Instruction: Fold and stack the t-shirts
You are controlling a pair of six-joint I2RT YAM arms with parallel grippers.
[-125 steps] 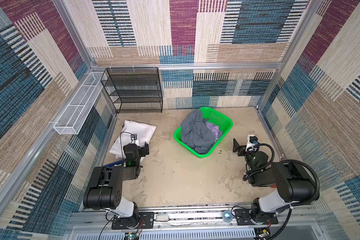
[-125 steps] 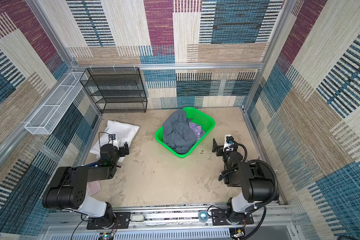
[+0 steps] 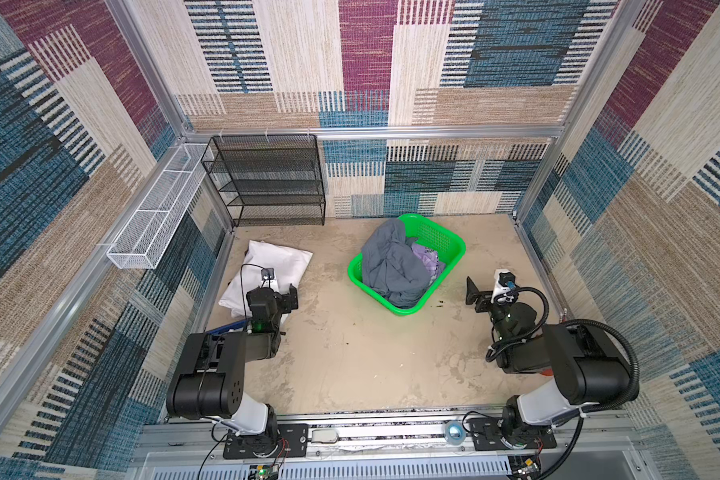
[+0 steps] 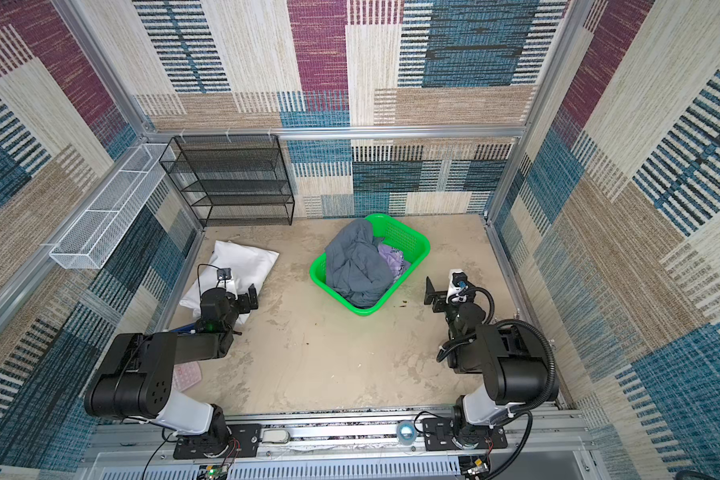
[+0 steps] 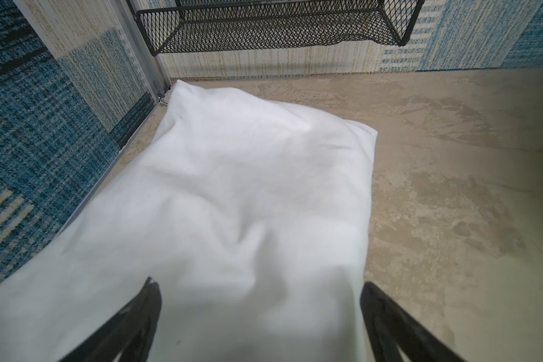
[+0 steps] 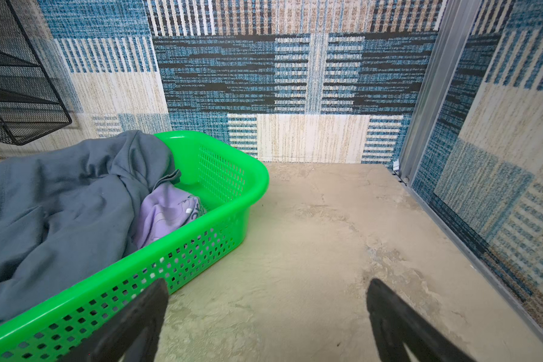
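Observation:
Both t-shirts lie crumpled in a green basket (image 3: pixel 445 237) (image 4: pixel 412 232) at the back middle of the table. The large blue-grey t-shirt (image 3: pixel 391 270) (image 4: pixel 356 270) (image 6: pixel 60 203) fills most of it and drapes over the far rim. The lavender t-shirt (image 3: pixel 429 259) (image 4: pixel 393 257) (image 6: pixel 163 213) shows partly beside it. My left gripper (image 3: pixel 283 297) (image 4: pixel 248 297) (image 5: pixel 258 282) hovers open over a white pillow, far left of the basket. My right gripper (image 3: pixel 484 293) (image 4: pixel 439 293) (image 6: pixel 267 282) is open above bare table, just right of the basket, with nothing between its fingers.
A white pillow (image 3: pixel 275 262) (image 5: pixel 232 188) lies at the left wall. A black mesh rack (image 3: pixel 271 178) stands at the back left and a white wire basket (image 3: pixel 159 208) hangs on the left wall. A pink item (image 4: pixel 188 374) lies under the left arm.

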